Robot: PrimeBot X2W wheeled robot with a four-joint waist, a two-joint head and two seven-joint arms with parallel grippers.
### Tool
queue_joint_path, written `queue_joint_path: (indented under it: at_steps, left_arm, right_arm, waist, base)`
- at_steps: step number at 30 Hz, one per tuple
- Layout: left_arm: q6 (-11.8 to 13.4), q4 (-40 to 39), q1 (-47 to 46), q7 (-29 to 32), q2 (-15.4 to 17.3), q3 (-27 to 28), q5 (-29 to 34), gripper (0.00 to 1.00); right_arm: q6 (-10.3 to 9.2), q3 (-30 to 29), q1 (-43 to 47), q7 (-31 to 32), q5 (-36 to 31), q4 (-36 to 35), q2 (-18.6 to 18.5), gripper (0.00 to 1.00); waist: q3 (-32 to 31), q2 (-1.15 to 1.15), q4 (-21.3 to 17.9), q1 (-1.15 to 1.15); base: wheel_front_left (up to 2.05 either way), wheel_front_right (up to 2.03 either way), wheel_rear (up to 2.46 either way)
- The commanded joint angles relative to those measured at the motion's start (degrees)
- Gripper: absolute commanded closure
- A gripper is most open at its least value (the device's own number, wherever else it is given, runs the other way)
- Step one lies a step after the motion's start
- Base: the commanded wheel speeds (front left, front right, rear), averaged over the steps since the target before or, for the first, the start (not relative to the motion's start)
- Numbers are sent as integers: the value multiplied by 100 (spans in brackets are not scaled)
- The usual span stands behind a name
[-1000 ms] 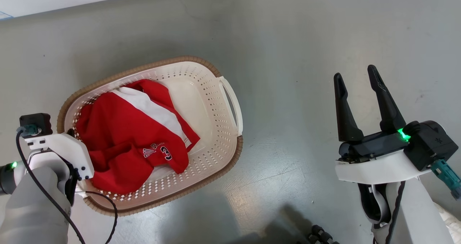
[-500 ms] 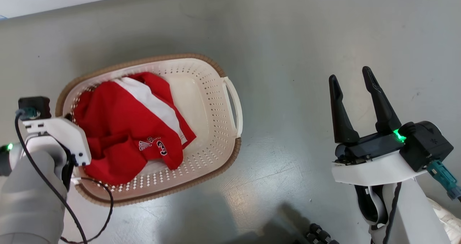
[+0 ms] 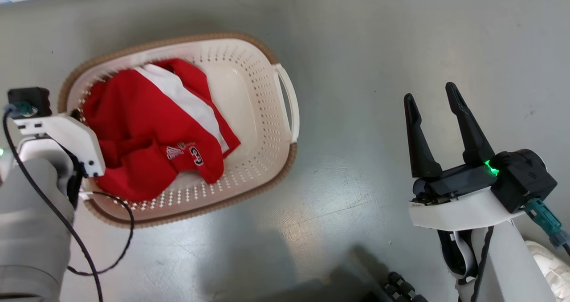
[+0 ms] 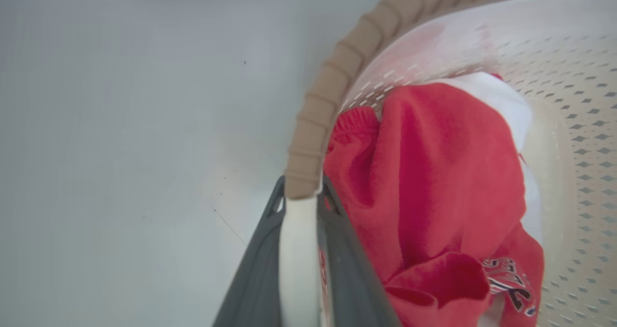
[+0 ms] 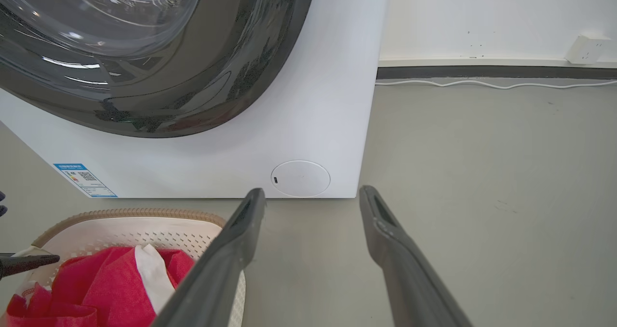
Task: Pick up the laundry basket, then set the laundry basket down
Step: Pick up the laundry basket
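Note:
The laundry basket (image 3: 267, 159), cream perforated plastic with a brown woven-look rim, lies left of centre in the head view with a red and white garment (image 3: 147, 132) in it. My left gripper (image 4: 300, 192) is shut on the basket's white loop handle (image 4: 299, 264), one dark finger on each side, just below the brown rim (image 4: 313, 129). In the head view its wrist covers that end of the basket. My right gripper (image 3: 429, 99) stands open over bare floor, well right of the other handle (image 3: 289, 101). The right wrist view shows the basket (image 5: 144, 221) at lower left.
A white washer (image 5: 313, 124) with a dark round door stands just beyond the basket. A wall with a baseboard, a white cable (image 5: 482, 83) and a socket (image 5: 585, 49) runs behind the grey floor. My dark base (image 3: 401, 288) shows at the head view's bottom edge.
The basket, still gripped by my left gripper, has shifted up and slightly left in the head view along with that arm; the view itself has also shifted. The right gripper stays open.

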Motion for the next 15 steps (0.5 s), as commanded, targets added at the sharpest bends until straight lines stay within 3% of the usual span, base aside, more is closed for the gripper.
queue_joint_path:
  at_steps: [1, 15]
  left_arm:
    - [127, -54, -68, -49, 349, 76, -8, 100]
    - [52, -1, -352, 16, 405, -182, 50, 100]
  right_arm:
    - [36, 108, 70, -37, -44, -97, -10, 0]
    - [36, 188, -51, -37, -93, -91, -10, 0]
  waist:
    - [35, 0, 20, 0]
    - [182, 0, 65, 0]
  base:
    - [0, 0, 0]
    - [0, 0, 0]
